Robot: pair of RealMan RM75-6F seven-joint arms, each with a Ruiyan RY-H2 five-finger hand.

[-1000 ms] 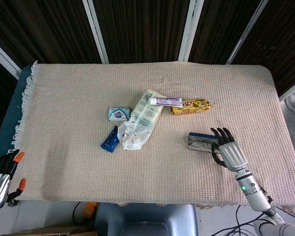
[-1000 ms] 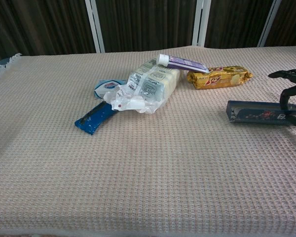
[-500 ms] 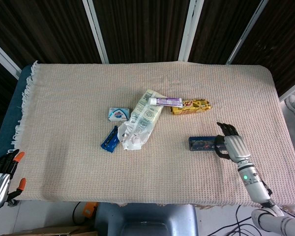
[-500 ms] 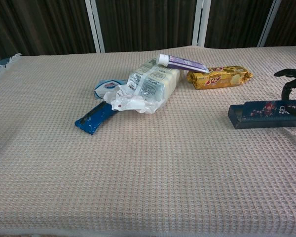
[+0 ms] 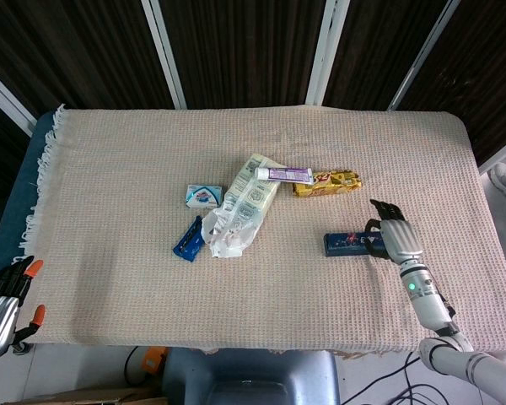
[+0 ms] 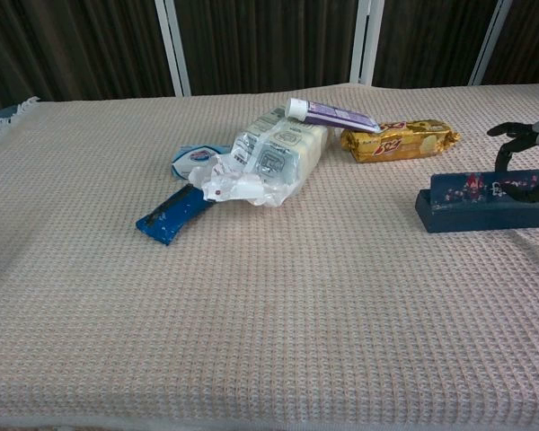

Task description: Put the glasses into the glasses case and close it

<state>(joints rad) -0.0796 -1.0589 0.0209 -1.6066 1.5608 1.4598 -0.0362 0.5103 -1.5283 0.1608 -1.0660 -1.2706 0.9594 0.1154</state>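
Note:
The dark blue glasses case (image 5: 346,244) (image 6: 481,199) lies on the right side of the table with its lid still partly raised. No glasses show in either view. My right hand (image 5: 394,239) (image 6: 526,162) is at the case's right end, with its fingers (image 6: 510,131) arched over the top and one across the front face, pushing on the lid. My left hand (image 5: 2,305) hangs off the table's near left corner with fingers apart and nothing in them; the chest view does not show it.
Mid-table lie a clear packet of white items (image 5: 240,211), a toothpaste tube (image 5: 284,175), a yellow snack bar (image 5: 326,182), a small blue-white box (image 5: 202,196) and a blue wrapper (image 5: 188,238). A woven beige cloth (image 5: 110,169) covers the table.
One second ago the case lay open with the glasses showing inside. The lid has come partway down under my right hand, but the case is not yet fully closed. The left hand has not moved.

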